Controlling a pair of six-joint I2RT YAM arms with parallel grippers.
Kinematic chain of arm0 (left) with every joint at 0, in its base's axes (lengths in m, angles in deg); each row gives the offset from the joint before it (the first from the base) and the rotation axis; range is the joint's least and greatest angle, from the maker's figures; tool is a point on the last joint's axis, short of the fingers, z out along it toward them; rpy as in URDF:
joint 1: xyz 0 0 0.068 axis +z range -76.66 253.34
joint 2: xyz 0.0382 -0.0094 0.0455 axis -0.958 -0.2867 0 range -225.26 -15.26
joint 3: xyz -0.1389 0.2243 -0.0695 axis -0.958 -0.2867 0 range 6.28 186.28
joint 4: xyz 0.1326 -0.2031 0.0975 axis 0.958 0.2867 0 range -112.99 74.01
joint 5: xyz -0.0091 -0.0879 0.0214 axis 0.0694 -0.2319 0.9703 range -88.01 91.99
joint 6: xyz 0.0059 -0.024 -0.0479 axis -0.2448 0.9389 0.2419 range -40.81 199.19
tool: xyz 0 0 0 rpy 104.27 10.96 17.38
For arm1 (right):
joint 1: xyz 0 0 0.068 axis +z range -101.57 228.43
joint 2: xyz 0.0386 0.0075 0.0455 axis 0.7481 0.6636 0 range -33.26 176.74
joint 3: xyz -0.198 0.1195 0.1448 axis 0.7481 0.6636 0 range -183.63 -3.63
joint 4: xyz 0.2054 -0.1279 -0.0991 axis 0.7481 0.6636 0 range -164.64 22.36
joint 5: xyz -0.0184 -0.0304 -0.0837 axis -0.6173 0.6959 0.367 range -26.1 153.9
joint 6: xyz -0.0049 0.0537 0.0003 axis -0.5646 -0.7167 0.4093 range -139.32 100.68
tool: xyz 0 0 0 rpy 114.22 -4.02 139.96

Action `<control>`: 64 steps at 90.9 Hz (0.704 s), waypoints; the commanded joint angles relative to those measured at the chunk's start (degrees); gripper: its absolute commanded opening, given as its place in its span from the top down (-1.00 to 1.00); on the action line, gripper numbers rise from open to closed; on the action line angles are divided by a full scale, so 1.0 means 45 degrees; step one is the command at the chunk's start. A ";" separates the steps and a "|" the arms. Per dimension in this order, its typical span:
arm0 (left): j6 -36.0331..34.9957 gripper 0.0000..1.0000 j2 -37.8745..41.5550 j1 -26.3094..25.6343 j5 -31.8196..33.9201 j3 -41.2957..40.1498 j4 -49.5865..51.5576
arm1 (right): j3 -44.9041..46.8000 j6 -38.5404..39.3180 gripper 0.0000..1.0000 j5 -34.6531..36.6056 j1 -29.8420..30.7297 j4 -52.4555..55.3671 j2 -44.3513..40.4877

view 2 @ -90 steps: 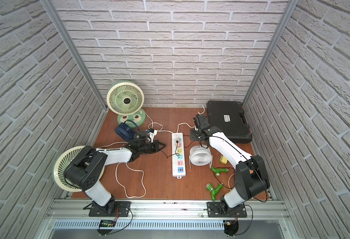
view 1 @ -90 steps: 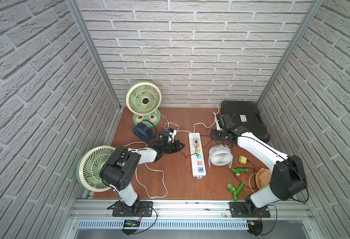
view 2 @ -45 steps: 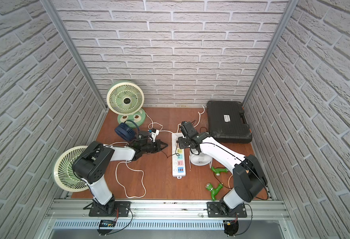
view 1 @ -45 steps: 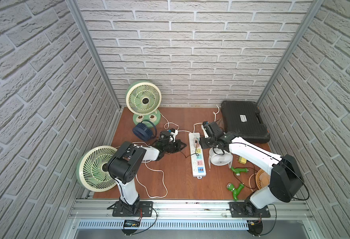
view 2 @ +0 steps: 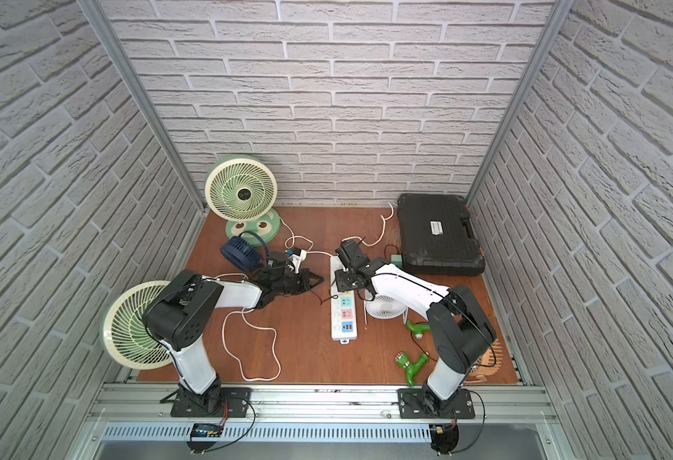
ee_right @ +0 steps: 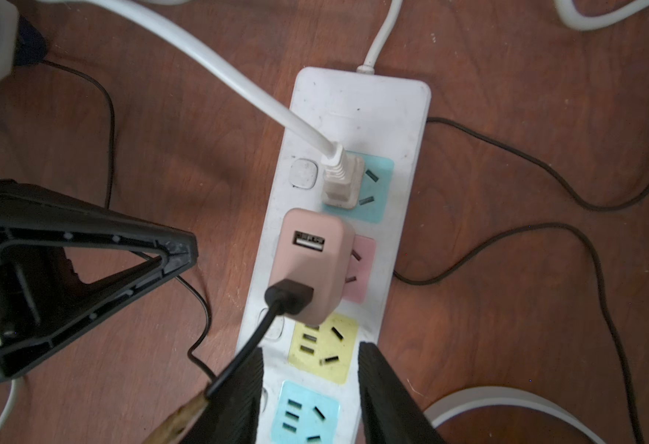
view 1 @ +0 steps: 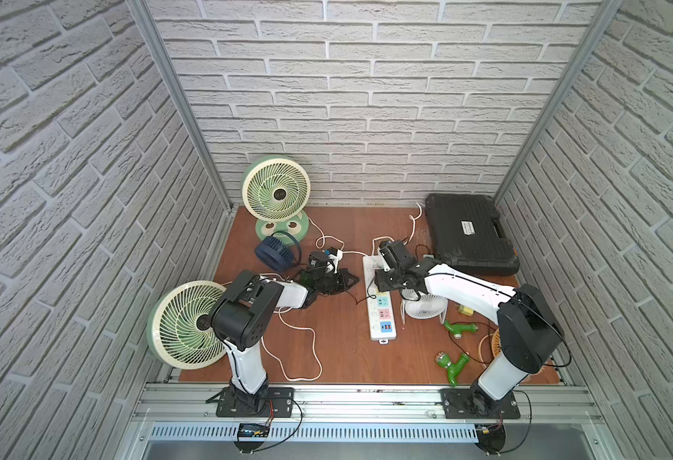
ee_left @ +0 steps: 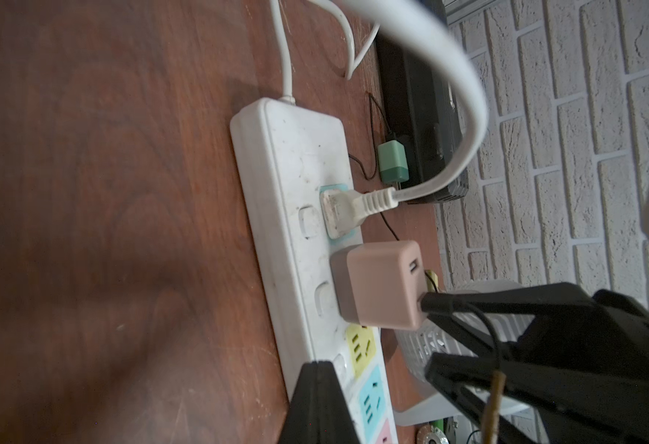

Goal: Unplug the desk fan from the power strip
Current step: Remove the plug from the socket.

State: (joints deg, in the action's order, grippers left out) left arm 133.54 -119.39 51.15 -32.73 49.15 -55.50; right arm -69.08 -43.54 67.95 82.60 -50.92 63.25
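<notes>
I sit boxed in by pale, moulded brick: a back wall [view 1: 366,99] ahead, a left wall [view 1: 48,159] and a right wall [view 1: 625,159] slanting away on either side. A bare metal post [view 1: 179,107] runs up each back corner. My tabletop [view 1: 342,350] is reddish-brown wood, its grain faintly scratched up close. An aluminium rail [view 1: 366,398] lines its front edge, and a slotted grille [view 1: 366,432] sits beyond that. The light is bright and even, and shadows fall soft.

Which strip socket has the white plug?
The blue socket at the cord end of the power strip. The pink socket beside it holds a charger; the yellow socket is empty.
</notes>
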 commanded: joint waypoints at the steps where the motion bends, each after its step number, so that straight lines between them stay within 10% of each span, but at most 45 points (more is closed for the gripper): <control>1: 0.0147 1.00 -0.0288 -0.0066 -0.0157 0.0200 -0.0859 | 0.0232 -0.0404 0.04 0.0320 0.0252 -0.1058 0.0083; 64: 0.0351 1.00 -0.0673 -0.0176 -0.0213 0.0248 -0.1281 | -0.0104 -0.1315 0.34 0.3871 0.1077 -0.2411 0.1535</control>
State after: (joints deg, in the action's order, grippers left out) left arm 134.94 -121.82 50.62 -32.80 49.15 -58.12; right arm -68.56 -48.42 81.96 86.75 -59.48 69.52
